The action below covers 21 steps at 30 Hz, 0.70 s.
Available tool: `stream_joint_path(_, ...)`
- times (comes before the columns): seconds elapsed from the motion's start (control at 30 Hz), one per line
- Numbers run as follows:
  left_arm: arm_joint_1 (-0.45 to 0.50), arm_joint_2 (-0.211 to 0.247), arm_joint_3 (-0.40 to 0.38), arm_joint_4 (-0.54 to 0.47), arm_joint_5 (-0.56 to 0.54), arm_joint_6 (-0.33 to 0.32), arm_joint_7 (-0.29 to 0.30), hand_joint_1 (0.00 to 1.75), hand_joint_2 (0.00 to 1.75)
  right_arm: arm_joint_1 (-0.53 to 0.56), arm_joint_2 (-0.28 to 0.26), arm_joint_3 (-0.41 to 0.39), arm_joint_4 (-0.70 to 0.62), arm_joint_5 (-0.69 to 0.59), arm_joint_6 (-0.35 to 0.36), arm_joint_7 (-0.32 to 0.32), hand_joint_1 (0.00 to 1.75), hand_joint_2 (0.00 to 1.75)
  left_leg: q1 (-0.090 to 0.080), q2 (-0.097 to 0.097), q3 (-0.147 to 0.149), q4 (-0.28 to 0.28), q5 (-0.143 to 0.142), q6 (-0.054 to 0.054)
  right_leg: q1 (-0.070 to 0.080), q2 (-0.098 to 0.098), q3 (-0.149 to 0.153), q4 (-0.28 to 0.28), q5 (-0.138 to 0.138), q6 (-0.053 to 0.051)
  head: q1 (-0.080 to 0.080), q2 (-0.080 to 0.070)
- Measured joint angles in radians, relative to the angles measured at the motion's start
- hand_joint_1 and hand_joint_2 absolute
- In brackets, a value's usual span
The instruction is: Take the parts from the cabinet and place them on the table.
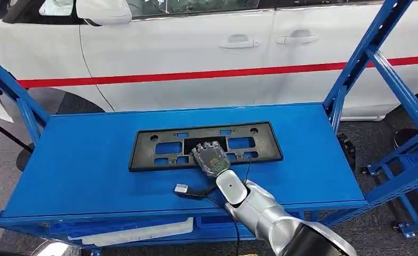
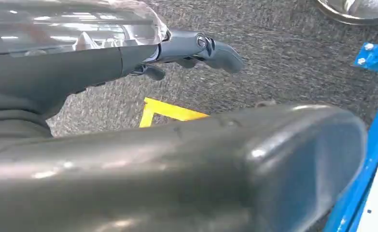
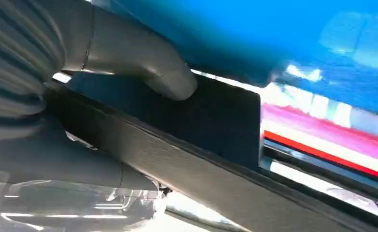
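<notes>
- A black plate frame [image 1: 205, 145] was held just above the blue table [image 1: 89, 170], toward its far side.
- The right hand [image 1: 210, 159] gripped the frame's near edge, thumb [image 3: 143, 67] pressed underneath.
- The left hand [image 2: 196, 48] hung beside the table over grey carpet [image 2: 273, 63], fingers loosely apart, holding nothing.

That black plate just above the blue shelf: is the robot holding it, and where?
Yes. The right hand grips the black plate at the middle of its near long edge, thumb on its underside.
</notes>
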<state>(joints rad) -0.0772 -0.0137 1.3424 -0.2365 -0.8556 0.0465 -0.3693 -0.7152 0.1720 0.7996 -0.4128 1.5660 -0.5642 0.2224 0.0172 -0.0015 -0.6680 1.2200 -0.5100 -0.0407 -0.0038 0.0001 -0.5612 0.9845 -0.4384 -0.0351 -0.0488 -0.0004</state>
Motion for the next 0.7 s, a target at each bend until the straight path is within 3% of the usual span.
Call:
stream_joint_path(0.07, -0.001, 0.003, 0.000, 0.000, 0.000, -0.001, -0.002, 0.00, 0.00, -0.003, 0.000, -0.001, 0.000, 0.000, -0.001, -0.001, 1.75, 1.75, 0.001, 0.001, 0.092, -0.190, 0.087, 0.005, -0.001, 0.001, 0.004, 0.004, -0.004, 0.005, 0.000, 0.000)
stream_joint_path(0.1, -0.003, 0.003, 0.000, 0.000, 0.000, -0.002, -0.006, 0.00, 0.00, -0.005, 0.001, -0.001, 0.000, 0.000, -0.002, -0.003, 1.75, 1.75, -0.004, 0.000, 0.114, -0.234, 0.072, 0.011, 0.007, 0.002, 0.001, 0.007, -0.008, 0.011, 0.000, 0.000)
stream_joint_path(0.13, -0.004, 0.003, 0.000, 0.000, 0.000, -0.003, -0.015, 0.00, 0.00, -0.007, 0.001, -0.003, 0.001, 0.000, -0.003, -0.004, 1.75, 1.75, -0.006, -0.002, 0.112, -0.235, 0.078, 0.022, 0.007, 0.003, -0.002, 0.009, -0.006, 0.015, 0.000, 0.000)
stream_joint_path(0.17, -0.004, 0.003, 0.000, 0.000, 0.000, -0.005, -0.024, 0.00, 0.00, -0.007, 0.001, -0.005, 0.001, 0.000, -0.005, -0.006, 1.73, 1.75, -0.007, -0.002, 0.108, -0.233, 0.076, 0.026, 0.007, 0.004, -0.004, 0.008, -0.006, 0.020, 0.000, 0.000)
stream_joint_path(0.2, -0.003, 0.003, 0.000, 0.000, 0.000, -0.009, -0.032, 0.00, 1.75, -0.007, 0.001, -0.006, 0.001, 0.000, -0.006, -0.009, 1.71, 1.75, -0.008, -0.002, 0.108, -0.231, 0.075, 0.031, 0.005, 0.003, -0.002, 0.006, -0.005, 0.024, 0.000, 0.000)
stream_joint_path(0.27, -0.003, 0.002, 0.000, 0.000, -0.002, -0.011, -0.059, 0.00, 1.75, -0.009, 0.001, -0.014, 0.000, 0.000, -0.015, -0.015, 1.71, 1.75, 0.002, 0.001, 0.113, -0.243, 0.085, 0.045, 0.005, 0.003, -0.002, 0.015, -0.015, 0.036, 0.000, 0.000)
stream_joint_path(0.3, -0.006, 0.002, 0.000, 0.000, -0.002, -0.011, -0.079, 0.00, 1.75, -0.009, 0.001, -0.022, 0.000, 0.000, -0.022, -0.027, 1.71, 1.75, 0.001, 0.000, 0.113, -0.245, 0.085, 0.052, 0.006, 0.003, -0.019, 0.054, -0.044, 0.040, 0.000, 0.000)
stream_joint_path(0.4, -0.008, 0.002, 0.000, 0.000, 0.000, -0.011, -0.098, 0.00, 1.75, -0.006, 0.001, -0.046, -0.001, -0.003, -0.040, -0.069, 1.71, 1.75, -0.001, 0.001, 0.106, -0.243, 0.086, 0.056, 0.000, 0.003, -0.138, 0.292, -0.156, 0.046, 0.000, 0.000)
stream_joint_path(0.43, -0.008, 0.002, 0.000, 0.000, 0.002, -0.010, -0.099, 0.00, 1.75, -0.004, 0.002, -0.055, -0.006, -0.007, -0.042, -0.086, 1.71, 1.75, -0.001, 0.001, 0.105, -0.241, 0.086, 0.056, -0.001, 0.003, -0.163, 0.338, -0.161, 0.047, 0.000, 0.000)
stream_joint_path(0.47, -0.008, 0.003, 0.000, 0.000, 0.005, -0.009, -0.100, 0.00, 1.75, -0.001, 0.002, -0.068, -0.016, -0.014, -0.044, -0.100, 1.71, 1.75, -0.001, 0.001, 0.105, -0.240, 0.085, 0.055, -0.002, 0.002, -0.162, 0.330, -0.141, 0.047, 0.000, 0.000)
stream_joint_path(0.5, -0.008, 0.003, 0.000, 0.000, 0.006, -0.009, -0.100, 0.00, 1.75, 0.000, 0.002, -0.079, -0.026, -0.025, -0.046, -0.117, 1.71, 1.75, -0.001, 0.000, 0.106, -0.238, 0.083, 0.054, -0.003, 0.002, -0.141, 0.282, -0.105, 0.046, 0.000, 0.000)
stream_joint_path(0.57, -0.009, 0.002, 0.000, 0.000, 0.009, -0.014, -0.100, 0.00, 1.75, 0.000, 0.007, -0.100, -0.049, -0.045, -0.056, -0.150, 1.71, 1.75, -0.001, -0.002, 0.105, -0.228, 0.076, 0.047, -0.004, 0.001, -0.060, 0.109, -0.012, 0.040, 0.000, 0.000)
stream_joint_path(0.6, -0.010, 0.002, 0.000, 0.000, 0.010, -0.016, -0.100, 0.00, 1.75, -0.001, 0.010, -0.111, -0.063, -0.065, -0.062, -0.169, 1.71, 1.75, -0.002, -0.002, 0.101, -0.222, 0.071, 0.041, -0.003, 0.001, -0.037, 0.053, -0.005, 0.035, 0.000, 0.000)
stream_joint_path(0.63, -0.012, 0.002, 0.000, 0.000, 0.011, -0.019, -0.100, 0.00, 1.75, 0.000, 0.015, -0.126, -0.082, -0.103, -0.071, -0.195, 1.71, 1.75, -0.011, -0.002, 0.095, -0.209, 0.066, 0.033, 0.000, 0.002, -0.033, 0.034, -0.013, 0.032, 0.000, 0.000)
stream_joint_path(0.7, -0.012, 0.003, 0.000, 0.000, 0.013, -0.029, -0.106, 0.00, 1.75, 0.024, 0.016, -0.160, -0.138, -0.195, -0.073, -0.285, 1.71, 1.75, -0.006, -0.002, 0.092, -0.213, 0.067, 0.025, 0.004, 0.004, -0.038, 0.043, -0.014, 0.023, 0.000, 0.000)
